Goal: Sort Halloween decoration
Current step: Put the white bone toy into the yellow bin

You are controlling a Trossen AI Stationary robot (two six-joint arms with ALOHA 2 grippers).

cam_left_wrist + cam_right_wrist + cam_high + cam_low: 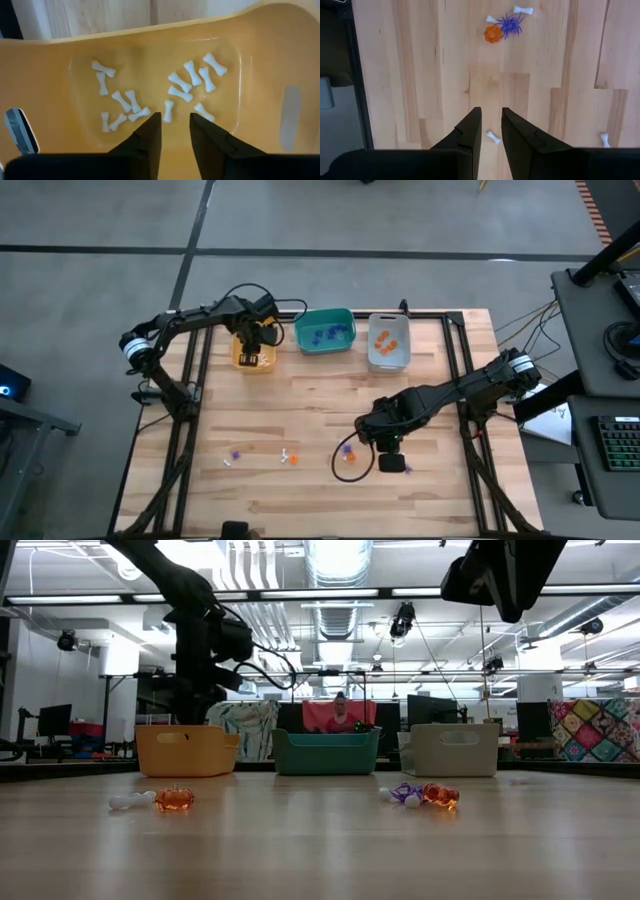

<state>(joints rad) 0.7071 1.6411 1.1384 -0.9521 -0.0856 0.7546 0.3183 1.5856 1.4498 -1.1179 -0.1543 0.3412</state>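
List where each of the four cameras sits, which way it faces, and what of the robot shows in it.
High: overhead, straight down; both arms, yellow bin.
Low: table height, level toward bins; arms hang from above.
Left wrist: over the yellow bin, onto white bones; left tool slightly open, empty.
Right wrist: down at table; right tool slightly open, empty, near a purple spider.
Shared: high and left wrist show the yellow bin.
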